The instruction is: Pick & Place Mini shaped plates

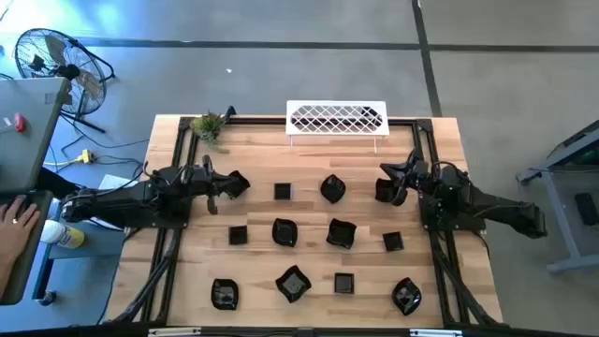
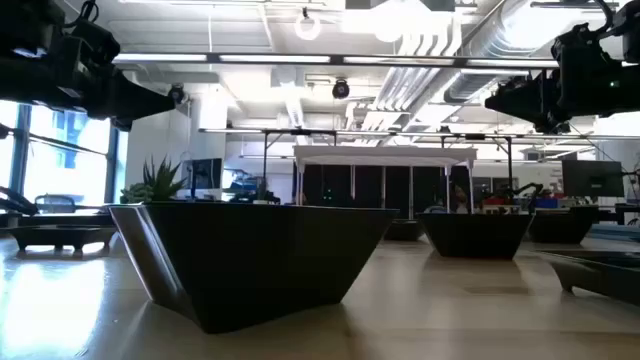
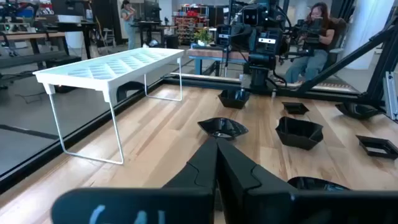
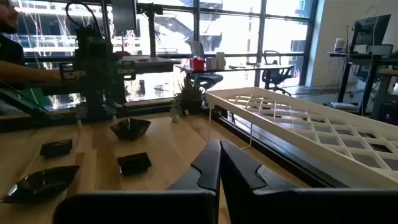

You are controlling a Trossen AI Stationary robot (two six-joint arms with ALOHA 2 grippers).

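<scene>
Several small glossy black plates lie flat on the wooden table (image 1: 309, 257) in three rows, among them a square one (image 1: 282, 191), a wavy one (image 1: 332, 188) and a leaf-like one (image 1: 406, 296). My left gripper (image 3: 216, 149) is shut and empty, raised over the left end of the far row, above a plate (image 4: 130, 127). My right gripper (image 4: 219, 149) is also shut and empty, raised over the right end of that row, above another plate (image 3: 236, 98). In the low view both arms hang high, clear of the plates (image 2: 250, 260).
A white lattice wire rack (image 1: 336, 118) stands on thin legs at the table's far edge. A small green plant (image 1: 210, 124) sits at the far left corner. Black frame rails (image 1: 168, 234) run along the table's sides. A person's hand (image 1: 14, 220) shows off the table's left.
</scene>
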